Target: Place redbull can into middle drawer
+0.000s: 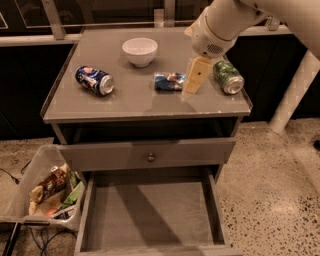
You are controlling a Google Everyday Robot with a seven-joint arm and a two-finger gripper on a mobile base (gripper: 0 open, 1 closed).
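On the counter (pixel 100 107), the redbull can (pixel 169 81) lies on its side. The tool (pixel 196 76) hangs just beside the can, between it and a green can (pixel 228 77); its opening cannot be told. Below the can, the middle drawer (pixel 150 215) stands pulled out.

- The gripper (pixel 194 80) is in the upper part of the view, right of centre: a tan piece pointing down, its tip slanted slightly to the view's left
- Just above the gripper is a round white wrist housing (pixel 212 37)
- From there the thick white arm (pixel 280 12) rises away from the gripper to the top right corner
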